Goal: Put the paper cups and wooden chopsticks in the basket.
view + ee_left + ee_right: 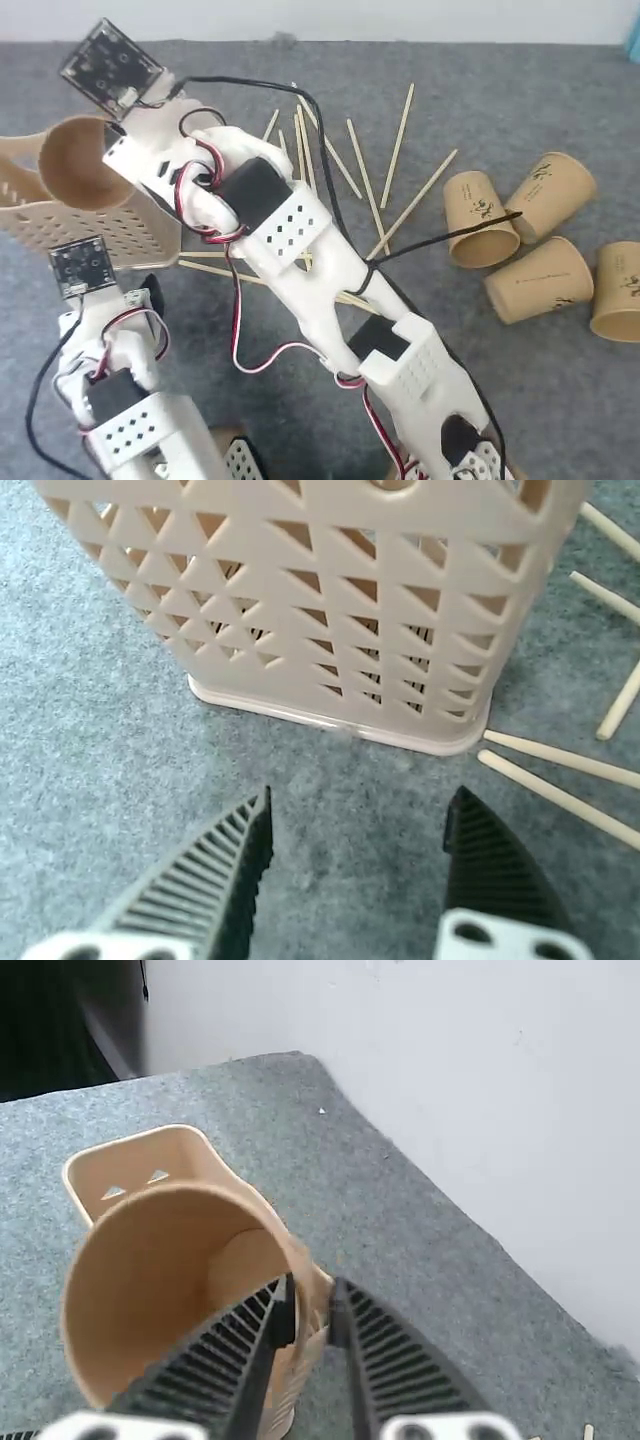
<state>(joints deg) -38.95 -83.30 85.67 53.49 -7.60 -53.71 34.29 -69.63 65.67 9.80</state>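
Matting, grey and felt-like, covers the worktop (500, 120). The right arm (310, 260) stretches slantwise across it toward the far left corner. That reach brings its load over the basket (100, 235), which stands upright with its mouth open. The right gripper (310, 1295) has its fingers pinching the wall of one paper cup (170, 1280) at the rim, mouth facing up above the basket's opening, so I'd say it is ready to be let go. The left gripper (360, 810) waits low just beside the basket's latticed wall, fingers spread with nothing between them. Four more paper cups (540, 280) lie tumbled together well off to the right. The wooden chopsticks (399, 130) are strewn between cups and basket, several under the outstretched arm, which I reckon blocks them for now.
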